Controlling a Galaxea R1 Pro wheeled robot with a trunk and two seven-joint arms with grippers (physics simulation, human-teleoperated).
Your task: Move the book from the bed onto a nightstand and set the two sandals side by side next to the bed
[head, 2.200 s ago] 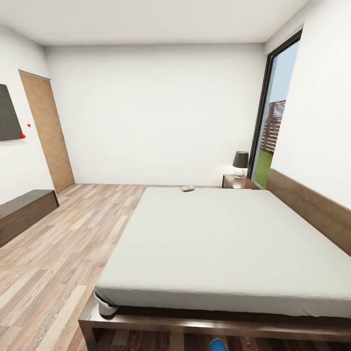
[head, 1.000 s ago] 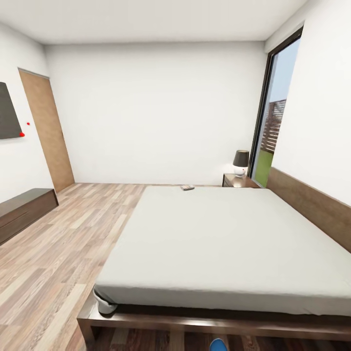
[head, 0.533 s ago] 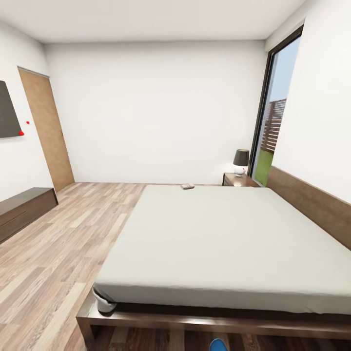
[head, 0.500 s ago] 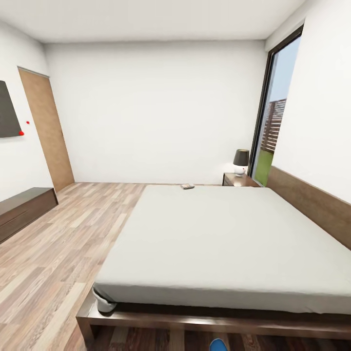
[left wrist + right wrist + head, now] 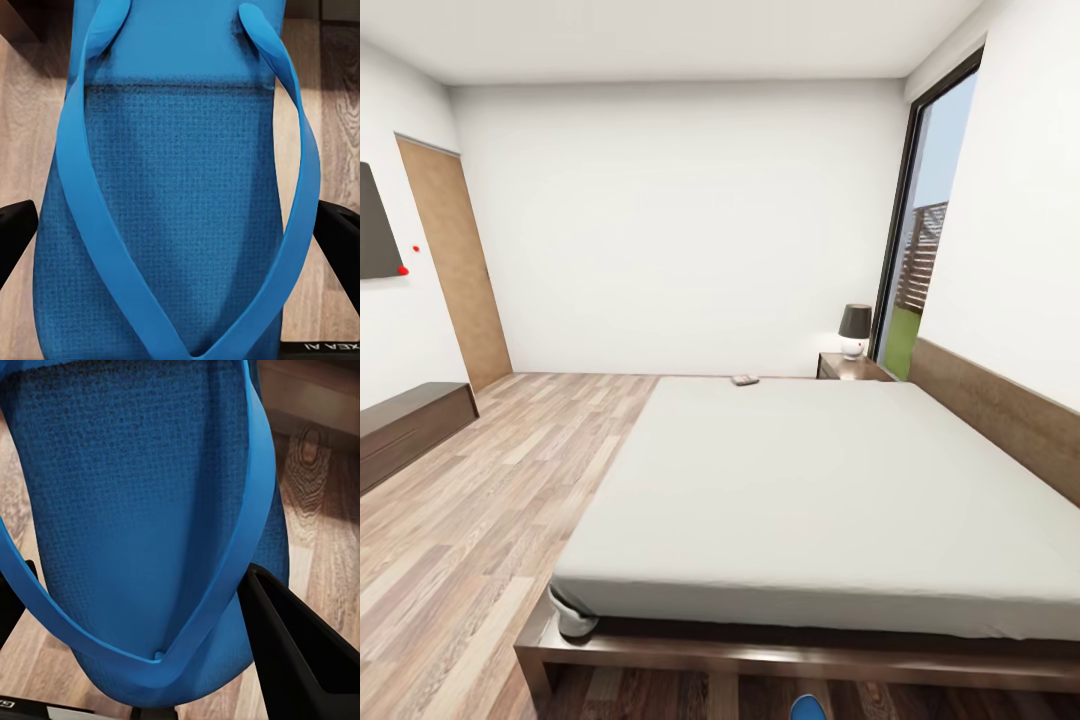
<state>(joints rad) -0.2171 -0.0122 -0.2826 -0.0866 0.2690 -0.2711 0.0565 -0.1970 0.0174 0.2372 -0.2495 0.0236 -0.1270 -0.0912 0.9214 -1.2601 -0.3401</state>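
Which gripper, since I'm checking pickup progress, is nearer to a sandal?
Neither left nor right: the left gripper has one sandal between its fingers, and the right gripper has the other sandal between its own. Contact is unclear.

Left gripper [image 5: 180, 247]: black jaws set wide to either side of a bright blue flat sandal [image 5: 180, 187], one at each edge of its sole, gripping it. Right gripper [image 5: 142, 645]: black jaws likewise spread and closed against the edges of a second bright blue flat sandal [image 5: 142, 510], one jaw looming large and close.
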